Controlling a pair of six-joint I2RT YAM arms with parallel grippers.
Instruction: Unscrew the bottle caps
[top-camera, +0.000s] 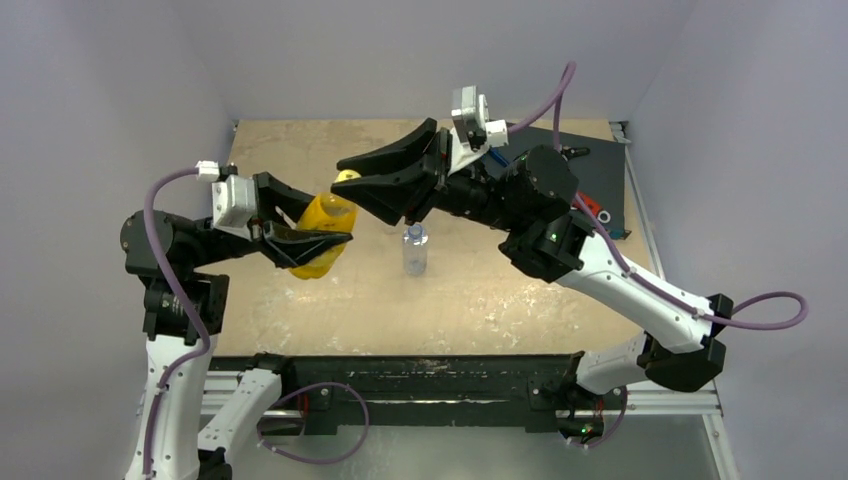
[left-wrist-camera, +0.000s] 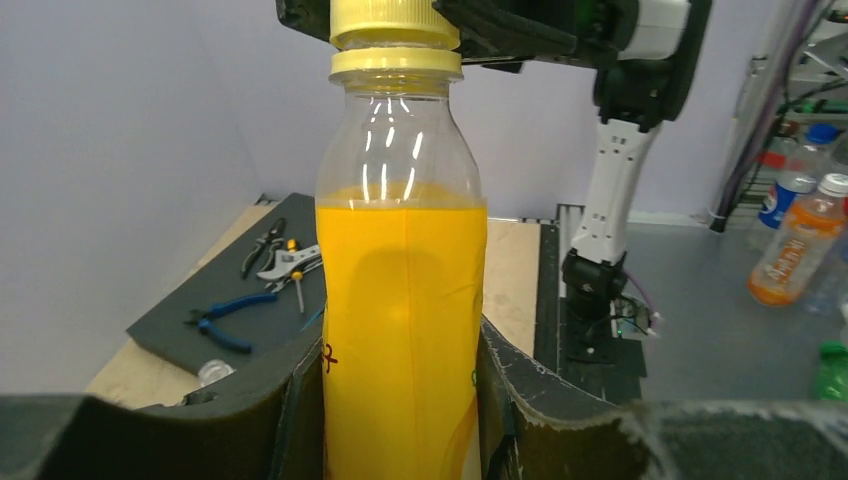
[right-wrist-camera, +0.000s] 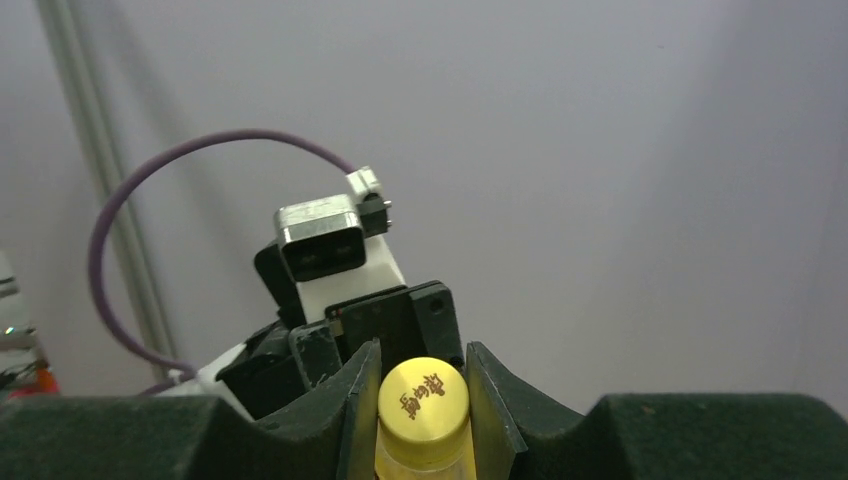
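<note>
The bottle (left-wrist-camera: 400, 330) was clear with orange-yellow liquid, its cap (right-wrist-camera: 423, 400) pale yellow with brown characters printed on top. The left gripper (left-wrist-camera: 400, 420) and right gripper (right-wrist-camera: 423, 375) were black, the cable (right-wrist-camera: 240, 133) purple. The tabletop (top-camera: 480, 290) was tan with whitish scuffs, the mat (top-camera: 590, 170) dark grey.

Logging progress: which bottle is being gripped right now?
The bottle of orange liquid: the left gripper clamps its body, the right gripper its yellow cap. The small clear bottle stands alone on the table.

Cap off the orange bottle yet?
No: the yellow cap sits seated on the neck of the orange bottle, with the right gripper closed around it.
</note>
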